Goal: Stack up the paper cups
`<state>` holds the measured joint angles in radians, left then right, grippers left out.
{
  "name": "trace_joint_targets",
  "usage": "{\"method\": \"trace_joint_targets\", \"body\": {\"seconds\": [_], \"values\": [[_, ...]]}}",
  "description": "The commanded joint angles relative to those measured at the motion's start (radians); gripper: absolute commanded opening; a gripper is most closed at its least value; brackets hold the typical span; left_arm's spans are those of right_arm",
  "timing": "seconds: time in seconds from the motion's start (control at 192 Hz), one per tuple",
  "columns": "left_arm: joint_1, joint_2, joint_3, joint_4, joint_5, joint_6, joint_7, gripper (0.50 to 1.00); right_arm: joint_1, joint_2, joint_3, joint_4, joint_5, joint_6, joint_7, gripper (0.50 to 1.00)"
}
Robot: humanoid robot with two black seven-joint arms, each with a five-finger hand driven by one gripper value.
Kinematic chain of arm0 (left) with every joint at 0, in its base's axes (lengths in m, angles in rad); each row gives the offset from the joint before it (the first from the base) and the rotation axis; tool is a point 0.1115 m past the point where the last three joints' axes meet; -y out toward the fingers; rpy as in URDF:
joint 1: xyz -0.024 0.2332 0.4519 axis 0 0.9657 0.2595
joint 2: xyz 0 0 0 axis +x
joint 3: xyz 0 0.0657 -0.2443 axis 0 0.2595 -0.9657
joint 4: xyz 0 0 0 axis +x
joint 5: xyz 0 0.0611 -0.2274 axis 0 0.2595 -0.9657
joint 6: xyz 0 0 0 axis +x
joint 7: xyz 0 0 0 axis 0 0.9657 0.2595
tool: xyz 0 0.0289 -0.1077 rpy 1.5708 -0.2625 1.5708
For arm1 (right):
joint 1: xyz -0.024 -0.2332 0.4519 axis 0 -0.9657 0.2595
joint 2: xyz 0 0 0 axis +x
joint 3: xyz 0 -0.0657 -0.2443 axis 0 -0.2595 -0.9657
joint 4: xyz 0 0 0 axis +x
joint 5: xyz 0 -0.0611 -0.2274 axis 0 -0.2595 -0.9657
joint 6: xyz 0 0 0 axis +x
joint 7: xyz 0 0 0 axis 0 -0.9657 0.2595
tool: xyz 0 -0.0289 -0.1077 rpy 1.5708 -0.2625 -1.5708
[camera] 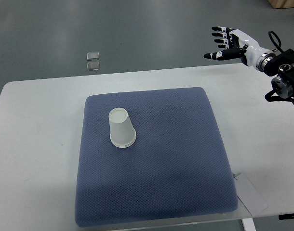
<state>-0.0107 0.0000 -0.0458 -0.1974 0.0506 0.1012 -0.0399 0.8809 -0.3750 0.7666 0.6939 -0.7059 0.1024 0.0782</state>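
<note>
White paper cups (121, 128) stand upside down on the blue mat (171, 159), left of its middle; a double rim at the bottom suggests one cup sits over another. My right hand (223, 44) hovers high at the top right, beyond the table's far edge and well away from the cups. Its fingers are spread and hold nothing. The left arm does not show.
The mat lies on a white table (36, 144). A white paper tag (250, 195) pokes out at the mat's front right corner. Two small clear squares (93, 60) lie on the grey floor behind the table.
</note>
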Motion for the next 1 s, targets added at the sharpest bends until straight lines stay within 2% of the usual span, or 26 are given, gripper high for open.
{"method": "trace_joint_targets", "body": {"seconds": [0.0, 0.094, 0.224, 0.511, 0.677, 0.995], "values": [[0.0, 0.0, 0.0, 0.001, 0.0, 0.0, 0.0, 1.0, -0.014, 0.002, 0.0, -0.022, 0.146, -0.055, -0.001, 0.913], [0.0, 0.0, 0.0, 0.0, 0.0, 0.0, 0.0, 1.0, -0.033, 0.002, 0.002, -0.022, 0.244, -0.082, -0.001, 0.913], [0.0, 0.0, 0.0, 0.0, 0.0, 0.0, 0.0, 1.0, -0.057, 0.002, 0.002, -0.019, 0.339, -0.079, 0.009, 0.915], [0.0, 0.0, 0.0, 0.0, 0.0, 0.0, 0.0, 1.0, -0.1, 0.024, -0.001, -0.008, 0.37, -0.058, 0.014, 0.917], [0.0, 0.0, 0.0, 0.0, 0.0, 0.0, 0.0, 1.0, -0.12, 0.042, -0.003, 0.01, 0.367, -0.006, 0.015, 0.917], [0.0, 0.0, 0.0, 0.001, 0.0, 0.0, 0.0, 1.0, -0.14, 0.067, -0.004, 0.039, 0.367, 0.142, 0.014, 0.917]]}}
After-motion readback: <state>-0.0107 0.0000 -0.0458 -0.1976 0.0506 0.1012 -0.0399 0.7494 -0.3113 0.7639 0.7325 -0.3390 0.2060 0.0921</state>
